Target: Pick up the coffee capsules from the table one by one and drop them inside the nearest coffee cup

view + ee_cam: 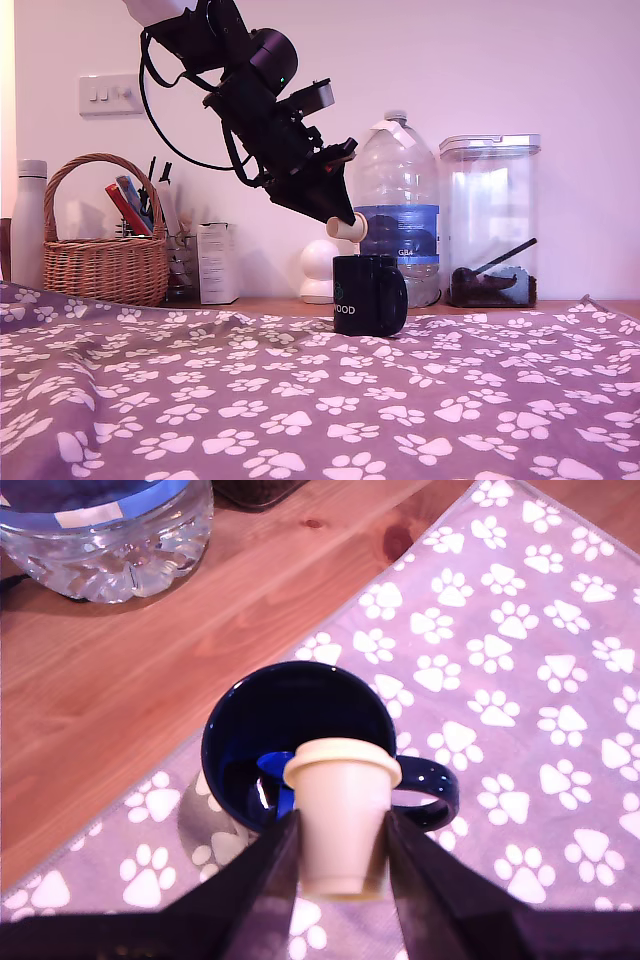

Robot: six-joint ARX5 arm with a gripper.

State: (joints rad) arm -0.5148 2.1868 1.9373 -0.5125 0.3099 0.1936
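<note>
One capsule sits pinched in our gripper, poised just above the cup at the rim's 6 o'clock edge in the wrist view; we judge release comes next, after centring over the mouth.

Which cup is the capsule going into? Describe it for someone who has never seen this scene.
Find the big water bottle at the back of the paw-print table. Directly in front stands the coffee cup, under the gripper. It alone is glossy black, with a handle and white lettering.
</note>
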